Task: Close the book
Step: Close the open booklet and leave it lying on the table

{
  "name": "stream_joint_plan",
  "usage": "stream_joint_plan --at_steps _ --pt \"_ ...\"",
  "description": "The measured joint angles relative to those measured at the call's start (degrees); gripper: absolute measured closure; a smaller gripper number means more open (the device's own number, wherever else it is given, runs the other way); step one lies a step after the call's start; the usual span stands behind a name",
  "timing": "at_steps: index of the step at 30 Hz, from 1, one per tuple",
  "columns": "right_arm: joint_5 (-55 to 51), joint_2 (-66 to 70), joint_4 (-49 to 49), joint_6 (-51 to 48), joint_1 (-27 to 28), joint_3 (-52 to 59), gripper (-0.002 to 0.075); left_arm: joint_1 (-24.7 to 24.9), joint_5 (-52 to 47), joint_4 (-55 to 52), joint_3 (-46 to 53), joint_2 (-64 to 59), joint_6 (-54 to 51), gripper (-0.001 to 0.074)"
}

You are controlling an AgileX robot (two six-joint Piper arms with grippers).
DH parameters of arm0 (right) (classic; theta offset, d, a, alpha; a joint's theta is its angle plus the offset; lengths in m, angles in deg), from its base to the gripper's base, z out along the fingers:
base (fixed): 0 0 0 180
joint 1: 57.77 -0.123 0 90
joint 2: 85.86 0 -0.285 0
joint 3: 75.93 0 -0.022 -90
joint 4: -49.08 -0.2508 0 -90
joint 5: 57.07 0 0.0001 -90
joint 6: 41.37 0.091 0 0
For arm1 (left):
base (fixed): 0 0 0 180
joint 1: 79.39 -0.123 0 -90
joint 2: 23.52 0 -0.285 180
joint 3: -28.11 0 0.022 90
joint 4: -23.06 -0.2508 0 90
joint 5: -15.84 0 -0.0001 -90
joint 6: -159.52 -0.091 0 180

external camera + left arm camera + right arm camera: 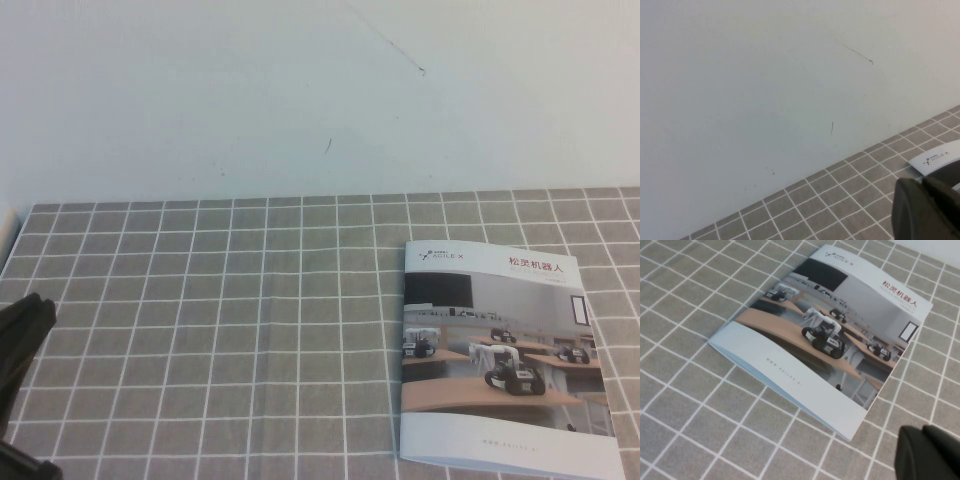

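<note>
Fingers (912, 455) pressed together, empty, on both: right gripper (923, 432) hovers near the shut book's (825, 335) corner, nearer; left gripper (923, 187) sits well left of the book.

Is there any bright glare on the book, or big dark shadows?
High view: soft even light, no glare on the book, left tool a black shape at the table left edge. Right wrist view: book evenly lit, right tool dark near the book's corner. Left wrist view: plain wall, no strong shadow.
</note>
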Motion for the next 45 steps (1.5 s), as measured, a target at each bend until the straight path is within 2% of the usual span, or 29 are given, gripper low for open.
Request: stream_joint_plan --at_steps 13,19,25,29,34,45 --pt "0.0 0.0 -0.1 0.0 0.0 0.0 0.0729 -0.9 0.4 0.0 2.4 1.5 0.0 0.0739" --pt "0.0 0.0 -0.1 0.0 0.0 0.0 0.0729 -9.6 0.3 0.2 9.8 8.2 -0.1 0.0739" --pt "0.0 0.0 -0.1 0.0 0.0 0.0 0.0729 -18.1 0.2 5.4 20.3 16.4 -0.1 0.0739" --pt "0.0 0.0 -0.1 0.0 0.0 0.0 0.0729 -21.7 -2.3 6.1 25.0 21.1 -0.1 0.0739" --pt "0.0 0.0 -0.1 0.0 0.0 0.1 0.0729 -22.3 -13.7 7.3 25.0 25.4 1.1 0.0739" --pt "0.0 0.0 -0.1 0.0 0.0 0.1 0.0729 -20.7 -13.9 7.3 24.9 25.5 2.5 0.0739"
